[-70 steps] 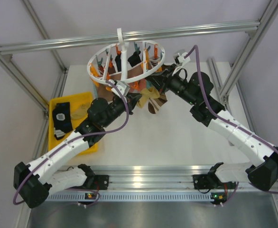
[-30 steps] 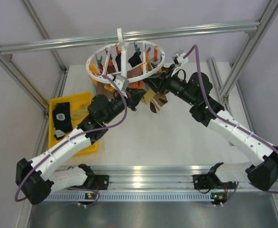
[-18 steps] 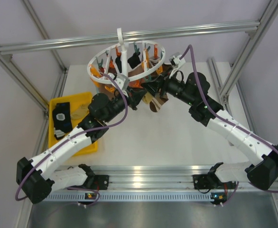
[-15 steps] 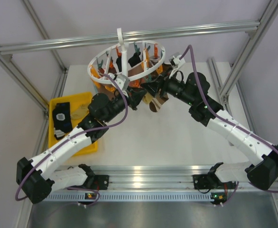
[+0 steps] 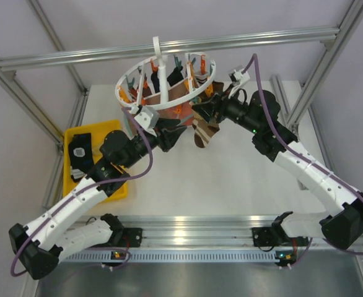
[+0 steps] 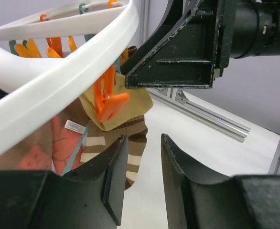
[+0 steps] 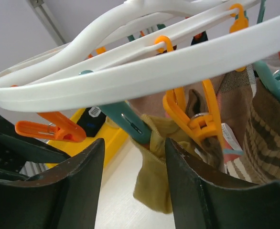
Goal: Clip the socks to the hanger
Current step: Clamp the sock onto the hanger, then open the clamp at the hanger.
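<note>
Socks (image 5: 201, 131) hang in a bunch under the near side of the round white hanger (image 5: 162, 77), which hangs from the rail (image 5: 262, 37) above the far middle of the table (image 5: 231, 179). In the left wrist view an orange clip (image 6: 109, 102) on the outer ring hangs empty in front of a mustard sock (image 6: 133, 106), and a brown-and-cream striped sock (image 6: 132, 148) dangles just below it. By the look of it most of the job is done. One dark sock with a white patch (image 5: 79, 156) lies in the yellow tray (image 5: 111, 127) at the left, so at least that one is left to clip.

Both arms stretch up and inward from the near edge to the hanger's near rim. The left end effector (image 6: 144, 141) is released, its jaws apart and empty, just short of the striped sock. The right end effector (image 7: 134, 145) is also released and holds nothing, poised under the ring beside the clips
</note>
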### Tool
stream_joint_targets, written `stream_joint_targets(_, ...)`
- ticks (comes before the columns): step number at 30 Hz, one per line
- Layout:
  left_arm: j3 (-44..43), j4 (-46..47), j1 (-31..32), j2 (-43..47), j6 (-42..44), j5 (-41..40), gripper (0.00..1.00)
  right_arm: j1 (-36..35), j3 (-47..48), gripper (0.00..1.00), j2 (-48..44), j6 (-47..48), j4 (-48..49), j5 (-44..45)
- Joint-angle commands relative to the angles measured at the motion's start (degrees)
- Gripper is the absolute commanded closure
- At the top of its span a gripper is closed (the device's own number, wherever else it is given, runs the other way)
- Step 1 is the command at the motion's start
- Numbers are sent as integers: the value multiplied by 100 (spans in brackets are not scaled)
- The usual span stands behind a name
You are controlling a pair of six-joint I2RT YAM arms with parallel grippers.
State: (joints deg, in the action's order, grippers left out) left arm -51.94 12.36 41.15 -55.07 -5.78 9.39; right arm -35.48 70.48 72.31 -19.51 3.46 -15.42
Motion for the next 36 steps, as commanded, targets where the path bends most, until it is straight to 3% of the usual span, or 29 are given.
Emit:
stream_joint_targets(1, 227, -128, -1, 513, 270, 72, 61, 147, -16, 44, -401, 149, 67, -303)
stream_joint_targets(12, 466, -585, -1, 1077, 727, 160, 56, 253, -289, 9, -1219, 1097, -310, -1033)
stream_joint_targets(18, 536, -840, -1, 1331, 973, 362, 50, 226, -175, 0, -1141, 1484, -496, -2280)
stream_joint_targets(22, 589, -954, -1, 1455, 1131, 257, 48, 103, -384, 0, -1087, 1660, -391, -2150)
stream_joint_targets(26, 589, -1051, -27, 1534, 1307, 143, 47, -55, -623, 3, -1079, 2072, 609, -1948)
stream_joint_targets(36, 510, -1087, -423, 1508, 1079, 309, 47, -319, -667, 18, -711, 2574, 1534, -1596)
